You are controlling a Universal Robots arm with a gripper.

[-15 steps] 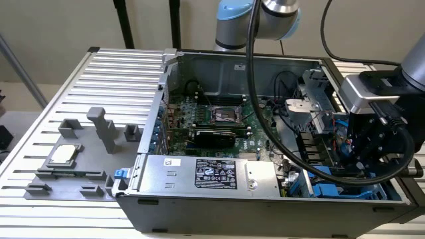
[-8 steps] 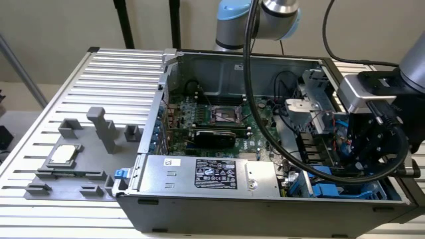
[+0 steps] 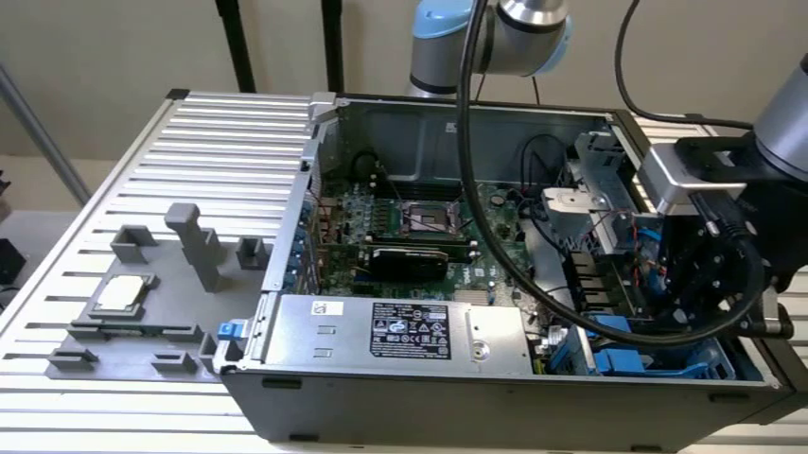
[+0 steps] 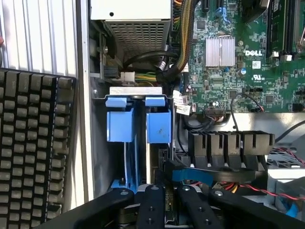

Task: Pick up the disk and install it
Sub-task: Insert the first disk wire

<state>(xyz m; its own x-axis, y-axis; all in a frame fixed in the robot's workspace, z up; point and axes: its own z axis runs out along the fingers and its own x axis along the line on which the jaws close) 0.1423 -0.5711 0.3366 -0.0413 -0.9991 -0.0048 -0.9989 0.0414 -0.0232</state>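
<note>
My gripper (image 3: 692, 284) reaches down into the open computer case (image 3: 417, 397), at the front corner on the exterior view's right. In the wrist view its black fingers (image 4: 150, 205) stand close together on a narrow edge-on part, which I take for the disk (image 4: 159, 168). This part sits in the drive bay beside blue carrier tabs (image 4: 138, 125) and a blue rail (image 4: 129, 162). Most of the disk is hidden by the fingers and the bay. Blue plastic carriers (image 3: 619, 361) show below the gripper in the exterior view.
Inside the case are the motherboard (image 3: 417, 222), a grey power supply (image 3: 392, 331), black cables (image 3: 505, 246) and a black slotted cage (image 4: 228, 152). A grey fixture with a small silver chip (image 3: 120, 293) lies on the slatted table. A keyboard (image 4: 33, 152) lies outside the case wall.
</note>
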